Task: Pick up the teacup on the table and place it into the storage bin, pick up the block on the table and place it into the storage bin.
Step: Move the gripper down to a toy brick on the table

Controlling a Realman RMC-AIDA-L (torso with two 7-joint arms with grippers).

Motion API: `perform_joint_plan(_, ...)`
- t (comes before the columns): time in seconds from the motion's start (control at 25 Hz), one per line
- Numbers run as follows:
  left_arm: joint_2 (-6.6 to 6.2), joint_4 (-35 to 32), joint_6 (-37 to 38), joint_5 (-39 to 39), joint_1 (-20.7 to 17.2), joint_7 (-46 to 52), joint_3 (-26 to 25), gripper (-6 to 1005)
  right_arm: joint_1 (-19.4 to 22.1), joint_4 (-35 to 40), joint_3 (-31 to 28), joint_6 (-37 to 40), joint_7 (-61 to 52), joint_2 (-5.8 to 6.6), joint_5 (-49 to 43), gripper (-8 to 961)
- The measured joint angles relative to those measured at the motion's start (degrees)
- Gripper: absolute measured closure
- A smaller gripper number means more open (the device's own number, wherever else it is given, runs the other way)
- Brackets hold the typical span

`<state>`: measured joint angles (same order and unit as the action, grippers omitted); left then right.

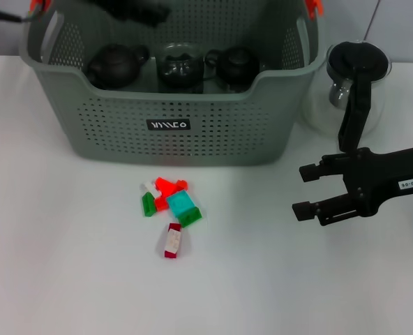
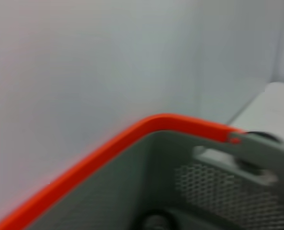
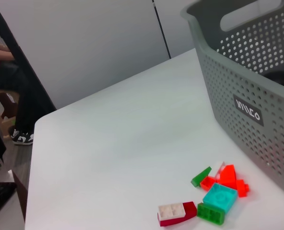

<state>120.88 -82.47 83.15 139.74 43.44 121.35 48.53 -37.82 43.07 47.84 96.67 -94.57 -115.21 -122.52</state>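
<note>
Right end effector (image 1: 305, 190) gapes beside glossy angular blocks (image 1: 169, 206).

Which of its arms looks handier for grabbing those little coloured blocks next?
Probably the right. The right gripper hangs open low over the table, level with the blocks and facing them. The left arm is up over the storage bin, farther away.

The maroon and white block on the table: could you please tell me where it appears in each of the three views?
Head view: the maroon and white block lies low in the centre, nearest the camera, below the other blocks.
Left wrist view: not in it; only the storage bin corner and its orange rim show.
Right wrist view: near the bottom edge, right of centre.
Shared landmark: the bin's black label, also seen in the right wrist view.
</note>
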Motion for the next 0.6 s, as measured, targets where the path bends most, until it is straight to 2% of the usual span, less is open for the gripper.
perform_joint_plan(0.2, 3.1, -13.4, 9.4, -5.8, -5.9, 0.4, 1.4, 113, 0.0, 0.0, -0.3, -0.1, 0.0, 0.13, 0.0, 37)
perform_joint_plan(0.28, 3.35, -16.9, 12.5, -7.7, -8.1, 1.7, 3.7, 114, 0.1, 0.0, -0.3, -0.2, 0.0, 0.18, 0.0, 37)
perform_joint_plan(0.4, 3.25, -18.9, 15.5, -10.5, -10.7, 2.5, 6.4, 114, 0.2, -0.1, -0.3, -0.5, 0.1, 0.31, 0.0, 37)
perform_joint_plan(0.6, 3.33, -18.2, 17.5, -12.0, -13.7, 1.8, 10.0, 114, 0.3, -0.1, -0.3, -0.7, 0.3, 0.34, -0.1, 37)
